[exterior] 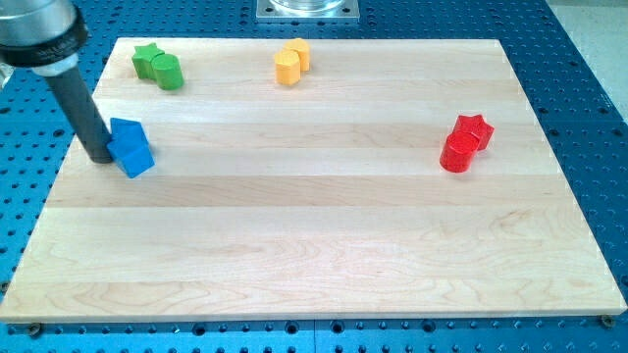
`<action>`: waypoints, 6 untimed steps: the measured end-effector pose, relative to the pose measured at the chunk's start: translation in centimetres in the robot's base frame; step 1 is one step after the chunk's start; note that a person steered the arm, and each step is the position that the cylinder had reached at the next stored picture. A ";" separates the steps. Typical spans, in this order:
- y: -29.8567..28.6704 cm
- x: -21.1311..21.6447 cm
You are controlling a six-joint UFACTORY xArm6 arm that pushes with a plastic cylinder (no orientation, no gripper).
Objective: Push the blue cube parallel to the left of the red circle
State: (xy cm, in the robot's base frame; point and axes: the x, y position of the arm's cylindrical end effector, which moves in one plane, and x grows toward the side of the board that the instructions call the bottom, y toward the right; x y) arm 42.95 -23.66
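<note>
At the view's far left the dark rod (83,110) came straight down, and its tip (102,157) rested on the wooden counter (314,255), touching the left face of the blue cube (130,147). There was no pincer on this arm to open or close, only the bare rod, and it held nothing. Above the cube, near the counter's top-left corner, a green star (147,60) and a green cylinder (168,72) sat touching each other. Further right along the top edge two yellow blocks (291,62) stood pressed together, their shapes hard to make out. Well apart, at the view's right, the red circle (456,152) sat against a red star (475,128). The push looked to be at its very start: the tip was set behind the cube, on the side away from the goal. The next move seemed to call for a long, steady shove rightward, held nearly level, stopping just short of the red circle's left side.
</note>
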 end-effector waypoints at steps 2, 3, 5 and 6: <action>8.8 4.4; 11.8 6.9; 17.2 4.9; 23.0 2.5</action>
